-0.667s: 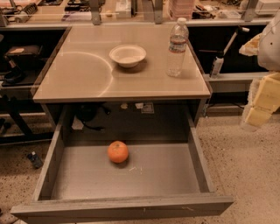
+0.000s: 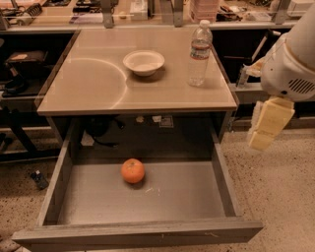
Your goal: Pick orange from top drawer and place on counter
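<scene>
Below, orange in top drawer, claw seemingly clear, beside counter

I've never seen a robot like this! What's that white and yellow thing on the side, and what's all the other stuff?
The white shape on the right is the robot's arm, and the yellowish block at its end is its gripper, the part that grabs things. It hangs beside the table, above the floor, touching nothing. There is just one picture, looking down from in front. The top drawer is pulled open, and a round orange sits on its grey floor. On the beige counter above stand a white bowl and a plastic water bottle. Behind is a cluttered workbench. The robot should lift the orange onto the counter; that isn't done yet.
</scene>
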Available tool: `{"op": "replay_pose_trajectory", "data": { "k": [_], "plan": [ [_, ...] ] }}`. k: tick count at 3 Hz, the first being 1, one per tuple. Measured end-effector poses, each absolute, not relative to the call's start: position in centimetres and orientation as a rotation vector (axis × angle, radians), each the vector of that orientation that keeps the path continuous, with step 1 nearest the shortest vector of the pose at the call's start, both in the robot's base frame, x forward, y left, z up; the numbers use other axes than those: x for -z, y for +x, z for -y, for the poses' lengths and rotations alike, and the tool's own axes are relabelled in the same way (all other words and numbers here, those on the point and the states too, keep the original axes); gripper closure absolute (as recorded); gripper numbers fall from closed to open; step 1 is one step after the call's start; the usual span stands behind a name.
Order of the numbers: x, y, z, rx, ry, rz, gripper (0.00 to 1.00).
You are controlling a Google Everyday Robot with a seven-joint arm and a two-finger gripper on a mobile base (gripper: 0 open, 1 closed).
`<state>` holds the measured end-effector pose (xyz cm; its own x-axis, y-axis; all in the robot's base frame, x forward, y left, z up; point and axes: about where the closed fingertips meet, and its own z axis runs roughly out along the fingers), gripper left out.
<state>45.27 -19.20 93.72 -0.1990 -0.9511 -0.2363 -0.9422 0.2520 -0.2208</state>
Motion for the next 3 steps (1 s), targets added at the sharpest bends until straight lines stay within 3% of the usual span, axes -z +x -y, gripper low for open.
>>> {"op": "replay_pose_trajectory", "data": {
  "k": [3],
  "plan": [
    [-85.1,46.2,15.1,-0.140,-1.785,-2.218,0.00]
  ]
}}
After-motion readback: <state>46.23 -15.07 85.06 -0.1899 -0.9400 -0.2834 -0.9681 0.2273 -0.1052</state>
